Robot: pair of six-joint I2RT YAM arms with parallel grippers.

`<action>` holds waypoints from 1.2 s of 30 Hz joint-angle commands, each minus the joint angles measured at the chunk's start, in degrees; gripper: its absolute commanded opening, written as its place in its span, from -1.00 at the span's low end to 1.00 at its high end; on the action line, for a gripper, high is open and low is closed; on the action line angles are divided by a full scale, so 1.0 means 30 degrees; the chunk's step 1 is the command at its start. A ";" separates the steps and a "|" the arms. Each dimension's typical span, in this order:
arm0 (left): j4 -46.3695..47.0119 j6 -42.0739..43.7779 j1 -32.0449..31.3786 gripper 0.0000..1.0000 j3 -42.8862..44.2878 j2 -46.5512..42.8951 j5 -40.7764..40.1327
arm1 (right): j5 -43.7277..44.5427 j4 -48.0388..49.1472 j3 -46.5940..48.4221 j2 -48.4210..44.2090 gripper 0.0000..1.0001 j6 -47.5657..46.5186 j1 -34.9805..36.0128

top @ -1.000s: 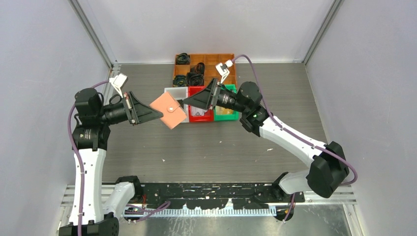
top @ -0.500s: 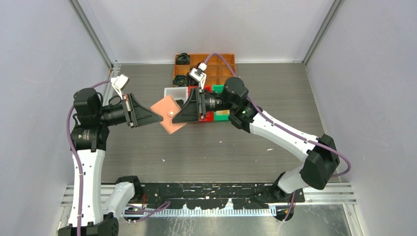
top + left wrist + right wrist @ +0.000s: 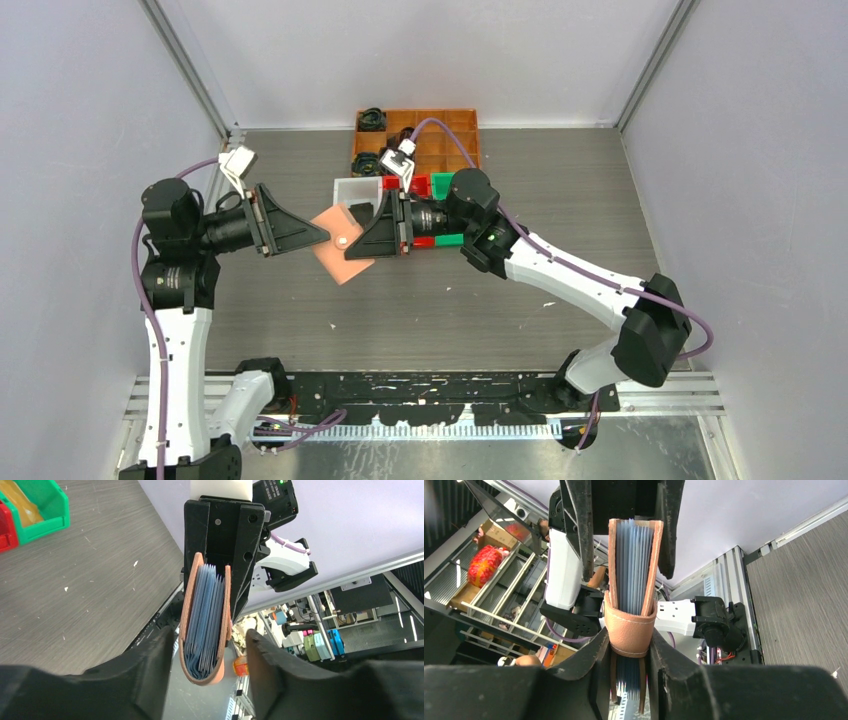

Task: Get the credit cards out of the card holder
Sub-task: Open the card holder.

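Observation:
The tan-pink card holder (image 3: 336, 256) hangs in the air above the table, between my two grippers. Seen edge-on, the card holder (image 3: 633, 580) shows a stack of grey-blue pocket leaves. My right gripper (image 3: 629, 642) is shut on its strap end, with both fingers pressed against the leather. My left gripper (image 3: 210, 640) is open around the card holder's (image 3: 205, 625) other end, with a gap on each side. In the top view the left gripper (image 3: 325, 237) and right gripper (image 3: 356, 246) meet tip to tip. I cannot make out the credit cards among the leaves.
White (image 3: 357, 190), red (image 3: 422, 241) and green (image 3: 449, 239) bins stand behind and under the right gripper. An orange divided tray (image 3: 445, 135) with black coiled bundles (image 3: 372, 119) sits at the back. Grey walls close in both sides.
The right gripper moved left onto the card holder and closed on it. The left gripper opened and let go. The card holder shifted slightly lower.

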 commanded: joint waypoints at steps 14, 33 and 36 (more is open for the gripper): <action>-0.4935 0.5465 0.0050 -1.00 0.1520 -0.1086 -0.7462 | 1.6448 -0.9183 0.1475 -0.4198 0.47 -0.8785 0.2114; -0.6103 0.3786 0.0028 -1.00 0.0753 -0.0766 -0.8039 | 2.4501 -0.9056 0.4812 -0.0109 0.01 -1.7493 0.8613; -0.6068 0.3652 0.0042 -1.00 0.0798 -0.0790 -0.7920 | 2.4880 -0.9063 0.4962 0.0218 -0.02 -1.7878 0.8745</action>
